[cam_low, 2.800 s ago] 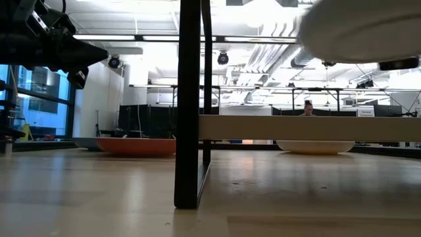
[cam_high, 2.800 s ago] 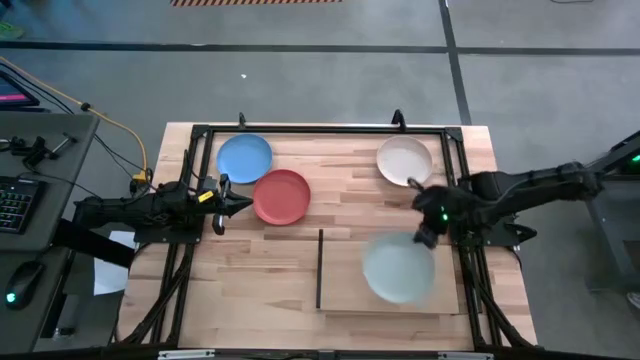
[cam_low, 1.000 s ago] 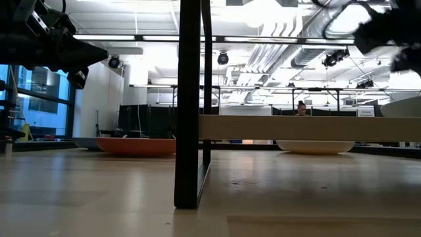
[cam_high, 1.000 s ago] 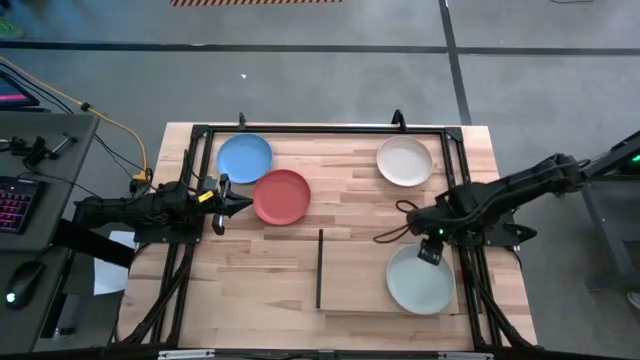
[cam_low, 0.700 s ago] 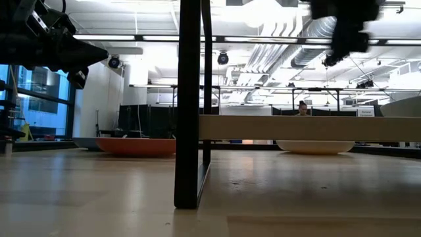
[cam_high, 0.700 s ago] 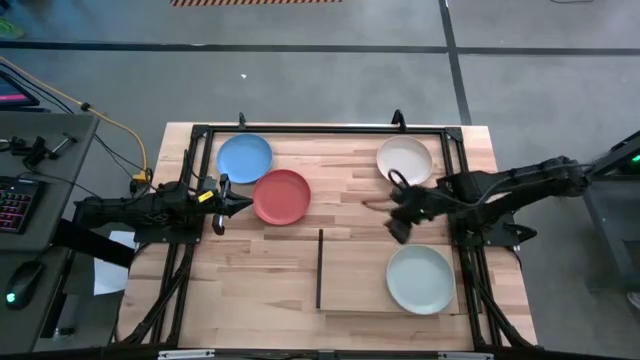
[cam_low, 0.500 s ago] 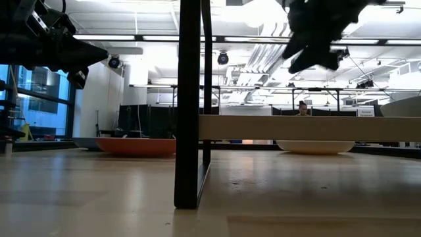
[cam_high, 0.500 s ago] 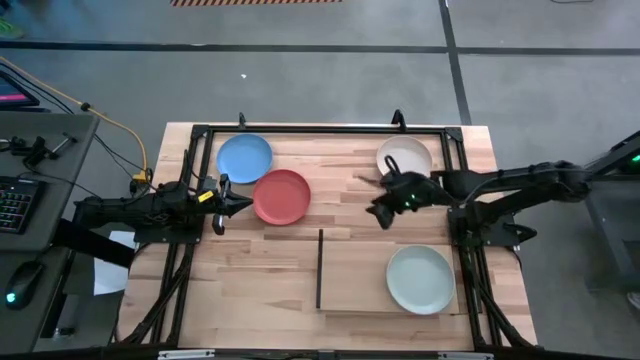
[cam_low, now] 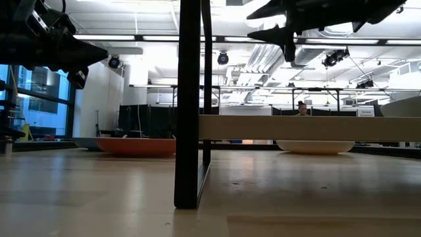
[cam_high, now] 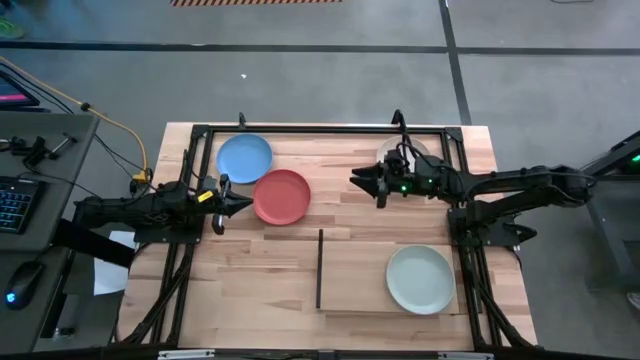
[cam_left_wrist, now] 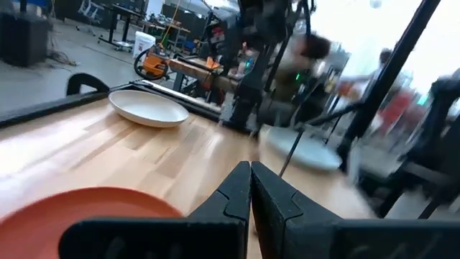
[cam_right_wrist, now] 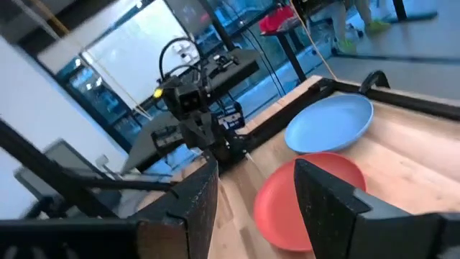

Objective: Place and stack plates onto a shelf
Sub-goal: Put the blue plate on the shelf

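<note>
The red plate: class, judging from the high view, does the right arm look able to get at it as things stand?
Probably yes. The right gripper hangs open and empty above bare tabletop, pointed toward the red plate. Nothing lies between them. The left gripper, shut, sits at the plate's far rim and might crowd that side.

— What is being shown past the right claw (cam_right_wrist: 251, 194)?

— Its two dark fingers (cam_right_wrist: 198, 198) are being held apart, with a gap between them. Beyond them, the red plate (cam_right_wrist: 310, 198) is being seen lying flat on the wooden counter (cam_right_wrist: 402, 155).

— And the blue plate (cam_right_wrist: 329, 124)?

— It is being shown just behind the red one, their rims touching or overlapping; which cannot be told.

— Is anything else being caught?

— The left arm (cam_right_wrist: 194, 126) is being seen farther off, near the plates, with bright windows behind it.
</note>
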Available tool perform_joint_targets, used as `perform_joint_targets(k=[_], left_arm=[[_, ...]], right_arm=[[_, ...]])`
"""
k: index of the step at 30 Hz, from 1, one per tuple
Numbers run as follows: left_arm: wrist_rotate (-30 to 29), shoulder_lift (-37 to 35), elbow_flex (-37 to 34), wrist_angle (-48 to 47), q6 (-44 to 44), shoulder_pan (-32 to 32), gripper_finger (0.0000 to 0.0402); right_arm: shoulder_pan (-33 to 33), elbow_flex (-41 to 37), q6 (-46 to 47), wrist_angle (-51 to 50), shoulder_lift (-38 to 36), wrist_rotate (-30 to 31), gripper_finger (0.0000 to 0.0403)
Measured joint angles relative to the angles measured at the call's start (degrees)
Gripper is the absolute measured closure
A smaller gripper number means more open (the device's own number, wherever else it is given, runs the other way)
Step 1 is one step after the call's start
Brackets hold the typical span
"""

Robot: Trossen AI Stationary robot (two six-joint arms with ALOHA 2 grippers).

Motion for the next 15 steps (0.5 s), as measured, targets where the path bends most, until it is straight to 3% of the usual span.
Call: perform_joint_targets(k=[6, 10, 15], left_arm=[[-2.72, 0.00, 0.00, 11.83, -14.91, -0.02, 0.0398], [-15.75, 1.63, 0.18, 23.66, -19.93, 0.48, 0.0397], [-18.55, 8.44, 7.98, 18.19, -20.70, 1.58, 0.0361]], right_arm=[[-0.02, 0.10, 1.15, -0.36, 0.02, 0.01, 0.0237], [-0.02, 0.12, 2.63, -0.36, 0.02, 0.52, 0.0237], [-0.02, 0.12, 2.72, -0.33, 0.02, 2.56, 0.0237]])
